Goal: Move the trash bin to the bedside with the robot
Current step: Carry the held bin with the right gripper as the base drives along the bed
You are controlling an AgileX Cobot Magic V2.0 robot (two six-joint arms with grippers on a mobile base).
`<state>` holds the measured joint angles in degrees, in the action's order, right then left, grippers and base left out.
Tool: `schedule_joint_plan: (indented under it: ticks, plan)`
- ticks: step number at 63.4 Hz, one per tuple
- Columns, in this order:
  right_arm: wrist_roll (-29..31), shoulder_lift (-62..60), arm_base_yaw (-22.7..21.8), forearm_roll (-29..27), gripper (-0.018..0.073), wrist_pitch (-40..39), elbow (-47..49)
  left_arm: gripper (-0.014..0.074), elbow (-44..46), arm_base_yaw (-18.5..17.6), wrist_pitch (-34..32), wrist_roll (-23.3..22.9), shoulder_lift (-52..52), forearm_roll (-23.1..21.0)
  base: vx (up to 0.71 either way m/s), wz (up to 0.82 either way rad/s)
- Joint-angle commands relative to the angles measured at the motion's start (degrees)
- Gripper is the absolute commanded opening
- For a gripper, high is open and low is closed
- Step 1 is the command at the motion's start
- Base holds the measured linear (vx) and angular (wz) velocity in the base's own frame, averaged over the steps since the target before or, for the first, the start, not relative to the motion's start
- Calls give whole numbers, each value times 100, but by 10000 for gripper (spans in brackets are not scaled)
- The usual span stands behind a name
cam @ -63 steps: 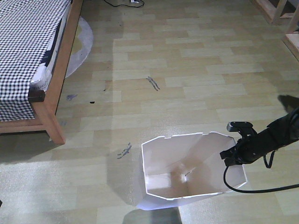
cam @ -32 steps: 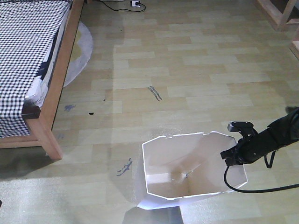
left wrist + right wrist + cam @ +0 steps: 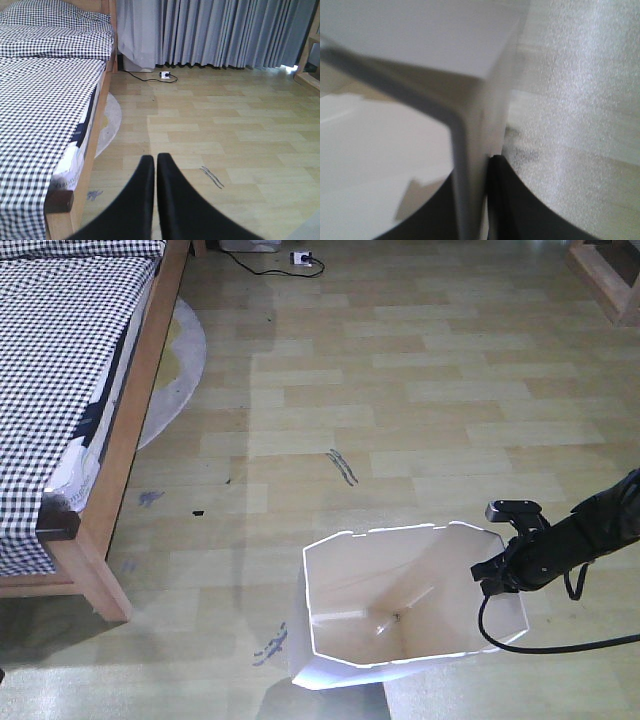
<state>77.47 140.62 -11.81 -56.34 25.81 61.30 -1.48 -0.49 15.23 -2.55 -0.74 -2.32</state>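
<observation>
Nearest us, the tall white plastic trash bin [image 3: 372, 585] with its angular rim is held above the pale plank floor [image 3: 420, 420], cream inside showing. Our small black right claw [image 3: 490, 575] is clamped on the bin's right wall at the rim, with a black cable [image 3: 540, 648] looping below it. Our left claw [image 3: 154, 159] is pinched closed on nothing. Farther left, well apart from the bin, is the light-brown wooden bed frame [image 3: 120, 470] with black-and-white checked bedding [image 3: 60, 360]. Beyond, a white power strip [image 3: 301, 257] lies near grey curtains [image 3: 225, 30].

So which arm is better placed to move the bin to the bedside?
Right: the right pincer grips the trash bin's rim wall, which the wrist view shows pinched between its jaws. The left pincer is shut on nothing, aimed at floor beside the bed frame.
</observation>
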Motion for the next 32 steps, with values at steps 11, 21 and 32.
schedule_joint_plan:
  ticks: [11,21,32]
  plan:
    - [8,-450,-16,-281,-5,902,65,-6,-107,-35,-396,-32,-81,-25,26,3]
    - [8,-450,-16,-281,-5,902,65,-6,-107,-35,-396,-32,-81,-25,26,2]
    - [8,-450,-16,-281,-5,902,65,-6,-107,-35,-396,-32,-81,-25,26,1]
